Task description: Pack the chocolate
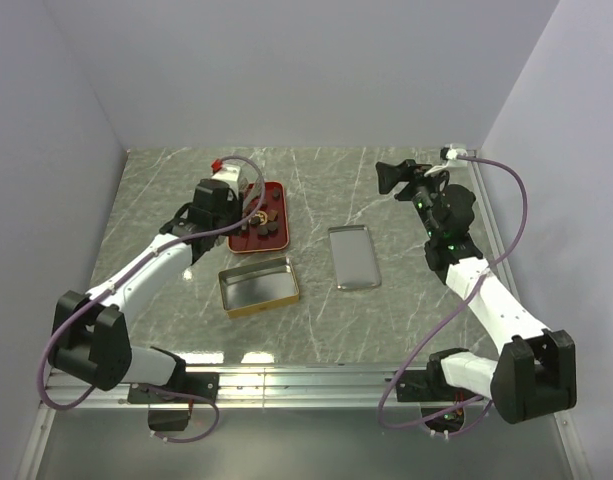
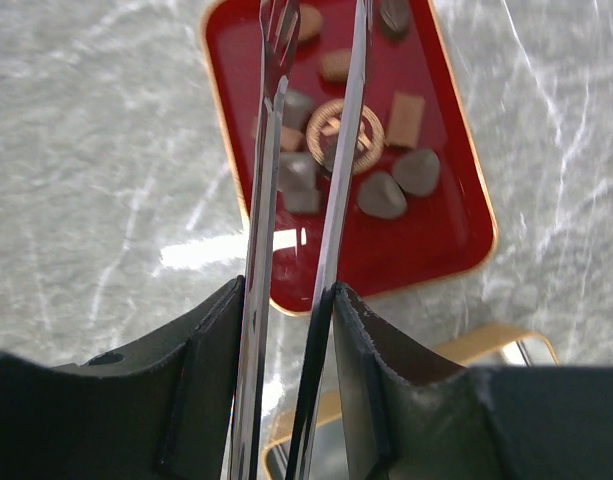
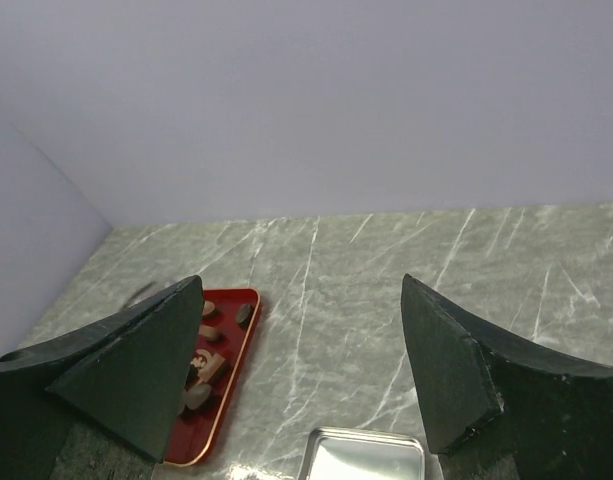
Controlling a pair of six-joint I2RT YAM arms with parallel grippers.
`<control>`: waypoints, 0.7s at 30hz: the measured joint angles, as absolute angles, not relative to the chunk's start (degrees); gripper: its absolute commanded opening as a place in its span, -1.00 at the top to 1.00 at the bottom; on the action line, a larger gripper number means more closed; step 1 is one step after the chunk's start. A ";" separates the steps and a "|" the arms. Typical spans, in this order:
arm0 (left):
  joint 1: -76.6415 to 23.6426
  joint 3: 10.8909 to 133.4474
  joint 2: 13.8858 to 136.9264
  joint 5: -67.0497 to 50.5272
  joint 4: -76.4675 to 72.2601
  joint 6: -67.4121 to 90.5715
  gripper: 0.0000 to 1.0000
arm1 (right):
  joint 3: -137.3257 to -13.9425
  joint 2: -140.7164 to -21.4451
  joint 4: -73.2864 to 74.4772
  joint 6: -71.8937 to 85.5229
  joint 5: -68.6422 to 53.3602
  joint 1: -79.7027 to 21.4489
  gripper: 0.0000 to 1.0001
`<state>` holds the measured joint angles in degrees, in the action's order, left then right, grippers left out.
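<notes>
Several small brown chocolate pieces (image 1: 263,221) lie on a red tray (image 1: 276,192) left of centre; they also show in the left wrist view (image 2: 383,195) and the right wrist view (image 3: 244,313). My left gripper (image 1: 236,208) is shut on metal tongs (image 2: 261,200), whose two blades reach out over the tray (image 2: 446,240) and straddle some pieces. I cannot tell if the tongs hold a piece. The open gold tin (image 1: 258,287) lies in front of the tray, with nothing in it. My right gripper (image 1: 396,178) is open, empty and raised at the back right.
The tin's silver lid (image 1: 353,257) lies flat at the middle of the table and shows in the right wrist view (image 3: 366,455). The tin's gold rim (image 2: 506,340) shows under the left gripper. Walls close in the table on three sides.
</notes>
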<state>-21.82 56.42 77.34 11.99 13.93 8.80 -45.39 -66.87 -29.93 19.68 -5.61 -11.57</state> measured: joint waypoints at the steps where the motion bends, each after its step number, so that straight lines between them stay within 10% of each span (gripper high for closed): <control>1: -22.31 56.62 77.73 12.03 14.39 8.80 0.10 | -45.39 -66.72 -29.76 19.68 -5.56 -11.57 -0.72; 21: -28.25 60.58 82.89 19.97 20.45 11.25 0.09 | -44.42 -63.68 -27.79 19.68 -5.15 -11.57 -0.71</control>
